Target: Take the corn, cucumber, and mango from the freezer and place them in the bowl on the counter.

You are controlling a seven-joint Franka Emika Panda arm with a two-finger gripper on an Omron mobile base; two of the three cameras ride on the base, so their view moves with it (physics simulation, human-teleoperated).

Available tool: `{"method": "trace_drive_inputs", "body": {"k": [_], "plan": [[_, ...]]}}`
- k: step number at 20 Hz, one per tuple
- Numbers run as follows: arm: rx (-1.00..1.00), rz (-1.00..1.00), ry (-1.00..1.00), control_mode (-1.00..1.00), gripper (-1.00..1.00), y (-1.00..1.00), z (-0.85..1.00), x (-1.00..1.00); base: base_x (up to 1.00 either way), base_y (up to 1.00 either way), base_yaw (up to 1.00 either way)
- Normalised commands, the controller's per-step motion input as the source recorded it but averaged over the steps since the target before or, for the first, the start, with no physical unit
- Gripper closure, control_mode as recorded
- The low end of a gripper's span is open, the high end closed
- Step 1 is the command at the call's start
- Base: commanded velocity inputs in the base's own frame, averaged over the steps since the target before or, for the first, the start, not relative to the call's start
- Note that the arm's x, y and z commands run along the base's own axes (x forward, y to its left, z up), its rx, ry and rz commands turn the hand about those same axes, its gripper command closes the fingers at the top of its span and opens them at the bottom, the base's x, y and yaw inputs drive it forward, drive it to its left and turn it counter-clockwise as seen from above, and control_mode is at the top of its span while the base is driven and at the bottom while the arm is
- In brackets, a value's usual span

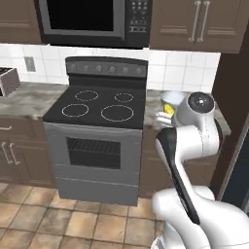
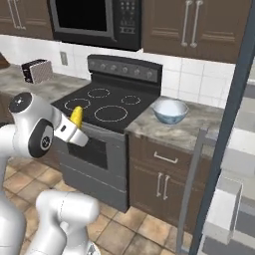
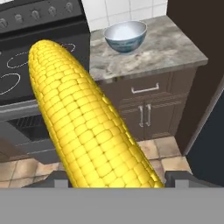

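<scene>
Corn point(image 3: 83, 118) pinched in hand point(image 3: 116, 180), hand view close-up, bowl point(image 2: 170, 110) on counter point(image 2: 191, 130)

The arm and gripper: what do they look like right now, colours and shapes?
The arm is glossy white, built of rounded, bulbous segments, with a long dark stripe down one link and a dark round cap with a small pale mark on the joint. The gripper shows two small dark grey finger tips, flat and blocky. No cables or lettering are visible.

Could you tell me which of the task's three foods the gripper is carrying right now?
The corn: a long yellow kernelled cob between the gripper fingers, not the dark green cucumber or red-orange mango.
</scene>
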Motion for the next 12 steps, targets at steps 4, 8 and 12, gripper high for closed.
{"method": "trace_drive_inputs", "body": {"k": [4,8,12], "plan": [[0.00,0.00,0.00,1.00,1.00,0.00,0.00,0.00,1.00,0.02,-0.26],[0.00,0.00,0.00,1.00,1.00,0.00,0.00,0.00,1.00,-0.19,-0.32],[0.00,0.00,0.00,1.00,1.00,0.00,0.00,0.00,0.96,-0.12,-0.41]]}}
